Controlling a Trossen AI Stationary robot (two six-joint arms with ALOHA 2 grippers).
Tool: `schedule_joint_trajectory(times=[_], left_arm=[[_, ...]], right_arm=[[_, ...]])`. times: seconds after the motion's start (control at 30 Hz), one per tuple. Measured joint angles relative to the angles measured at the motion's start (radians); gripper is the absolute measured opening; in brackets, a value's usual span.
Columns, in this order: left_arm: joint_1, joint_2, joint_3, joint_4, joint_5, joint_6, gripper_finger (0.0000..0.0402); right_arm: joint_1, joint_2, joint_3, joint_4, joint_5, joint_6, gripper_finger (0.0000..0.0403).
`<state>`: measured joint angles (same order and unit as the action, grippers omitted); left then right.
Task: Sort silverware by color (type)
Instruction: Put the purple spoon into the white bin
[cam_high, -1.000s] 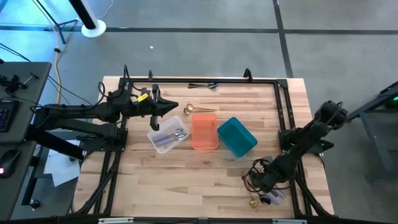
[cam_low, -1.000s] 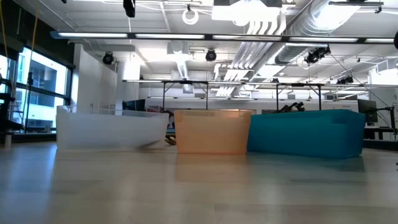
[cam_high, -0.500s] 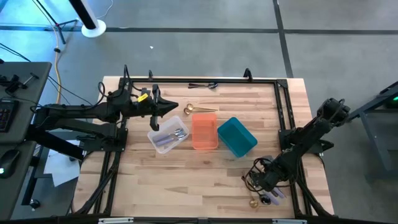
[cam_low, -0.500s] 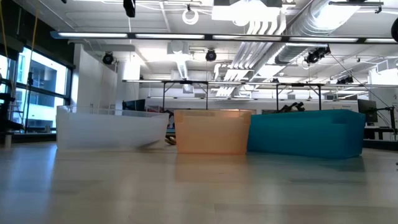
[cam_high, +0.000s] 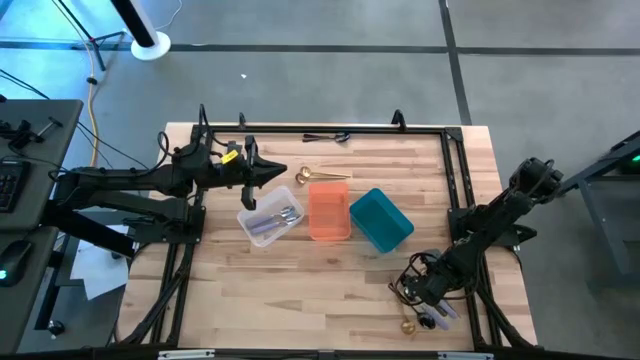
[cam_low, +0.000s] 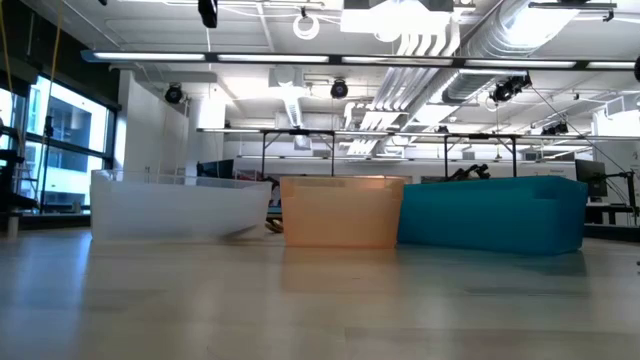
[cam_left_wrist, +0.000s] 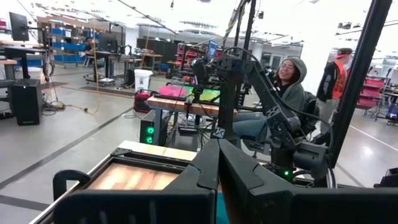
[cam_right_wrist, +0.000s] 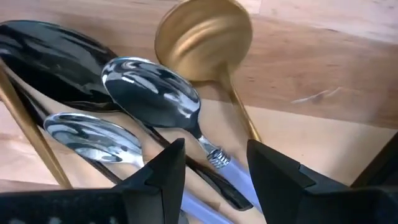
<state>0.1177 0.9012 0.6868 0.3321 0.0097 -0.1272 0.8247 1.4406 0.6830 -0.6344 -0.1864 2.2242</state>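
Table: a wooden table (cam_high: 300, 290) with a dark frame around its edge.
Clear bin: the clear bin (cam_high: 270, 218) sits left of the middle. A few silver pieces (cam_high: 285, 216) lie inside it.
Orange bin: the orange bin (cam_high: 329, 211) stands just beside the clear bin, on its right. I cannot tell what is in it.
Teal bin: the teal bin (cam_high: 381, 220) is just right of the orange bin and turned at a slant.
Gold spoons by the bins: two gold spoons lie flat on the table at the far side of the orange bin.
Black pieces: some black pieces (cam_high: 327, 136) lie at the far edge of the table, well apart from the bins.
Pile of silverware: a small pile (cam_high: 425, 318) lies at the near right corner. Up close it shows a gold spoon (cam_right_wrist: 205, 38), a black spoon (cam_right_wrist: 53, 61) and two shiny silver spoons (cam_right_wrist: 152, 94), all crossing over each other.
Right gripper: the right gripper (cam_right_wrist: 211, 171) hangs low, right over that pile. Its fingers (cam_right_wrist: 273, 180) stand apart with a silver spoon's handle showing between them. It may be touching the handle, but that is hard to see.
Left gripper: the left gripper (cam_high: 272, 172) waits at the far left, high up near the far side of the clear bin. Its fingers (cam_left_wrist: 208, 171) are pressed together with nothing in them.
Room: a person in a hooded top (cam_left_wrist: 287, 87) sits beyond the table.
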Motion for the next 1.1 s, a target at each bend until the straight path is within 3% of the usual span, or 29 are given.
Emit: schedule_joint_trajectory(times=[0.8,1.1], left_arm=[[0.002,0.0,0.0,0.001,0.0,0.034,0.0],[0.002,0.0,0.0,0.001,0.0,0.034,0.0]], right_arm=[[-0.007,0.05,0.0,0.023,0.007,0.04,0.0155],[-0.007,0.05,0.001,0.013,0.011,0.025,0.0091]])
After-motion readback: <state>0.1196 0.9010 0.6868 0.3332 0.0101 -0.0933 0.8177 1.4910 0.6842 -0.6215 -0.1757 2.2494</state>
